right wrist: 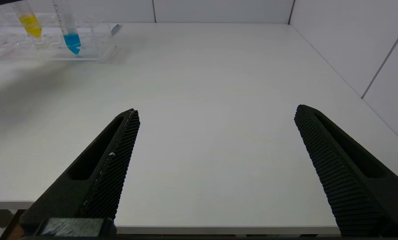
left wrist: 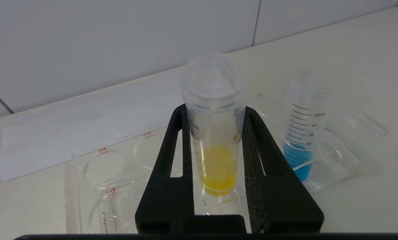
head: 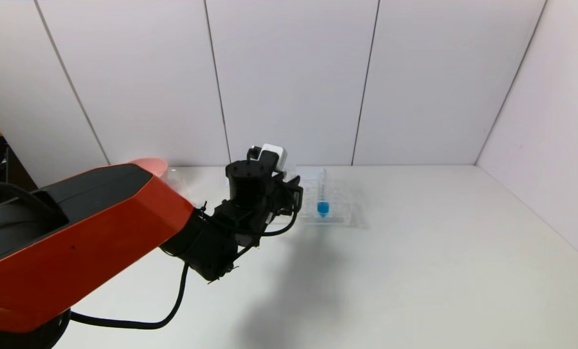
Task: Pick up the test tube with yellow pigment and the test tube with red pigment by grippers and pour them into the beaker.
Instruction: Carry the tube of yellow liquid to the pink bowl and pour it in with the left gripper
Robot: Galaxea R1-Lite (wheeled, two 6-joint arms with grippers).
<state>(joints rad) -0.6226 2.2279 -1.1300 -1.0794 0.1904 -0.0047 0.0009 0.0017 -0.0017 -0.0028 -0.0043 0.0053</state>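
Note:
The test tube with yellow pigment [left wrist: 215, 133] is upright between the fingers of my left gripper [left wrist: 215, 111], which is shut on it just below its rim. Its lower end is over the clear rack [left wrist: 95, 186]; I cannot tell whether it rests in a hole. In the head view the left gripper [head: 269, 189] is at the rack's left end and hides the tube. The right wrist view shows this tube [right wrist: 28, 21] far off. My right gripper [right wrist: 216, 110] is open and empty above the table's near edge. The test tube with red pigment is out of view; the beaker shows partly behind my left arm, beside the pink bowl.
A tube with blue liquid [head: 322, 196] stands in the rack [head: 339, 208], right of the held tube. A pink bowl [head: 150, 165] shows behind my left arm at the back left. White walls close the table at the back and right.

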